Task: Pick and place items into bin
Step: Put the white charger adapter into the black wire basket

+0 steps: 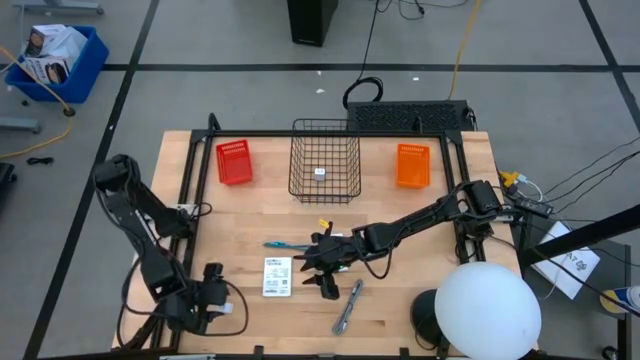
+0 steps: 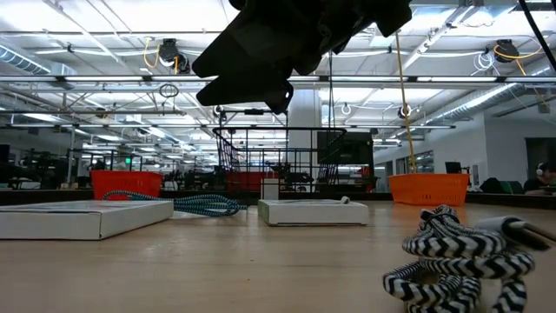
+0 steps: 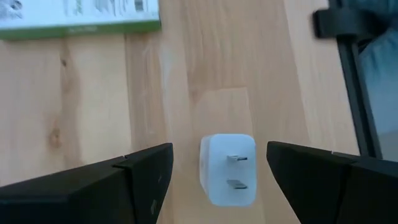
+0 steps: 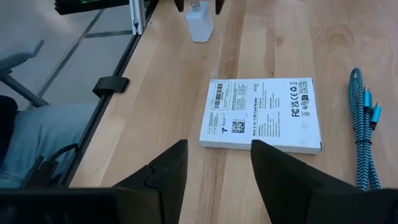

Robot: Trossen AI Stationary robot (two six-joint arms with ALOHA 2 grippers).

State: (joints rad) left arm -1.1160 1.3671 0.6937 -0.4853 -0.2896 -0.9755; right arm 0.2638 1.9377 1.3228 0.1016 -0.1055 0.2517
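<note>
A small white plug cube [image 3: 227,169] lies on the wood between the open fingers of my left gripper [image 3: 217,167], which stand on either side of it without touching. That gripper sits near the table's near-left corner [image 1: 213,290]. My right gripper [image 4: 217,150], open, hovers mid-table [image 1: 322,268] beside a white printed packet [image 4: 261,116], which lies flat [image 1: 277,277]. A teal braided cord [image 4: 364,118] lies just past the packet. A black-and-white braided cord lies nearer the table's near edge. Another white cube [image 1: 320,173] sits inside the black wire basket [image 1: 325,190].
A red bin [image 1: 234,161] and an orange bin [image 1: 412,165] flank the wire basket at the far edge. A white dome [image 1: 488,310] covers the near-right corner. The low view shows a second flat packet [image 2: 313,211] and the black-and-white braided cord [image 2: 460,261]. A black frame rail [image 3: 351,93] borders the table.
</note>
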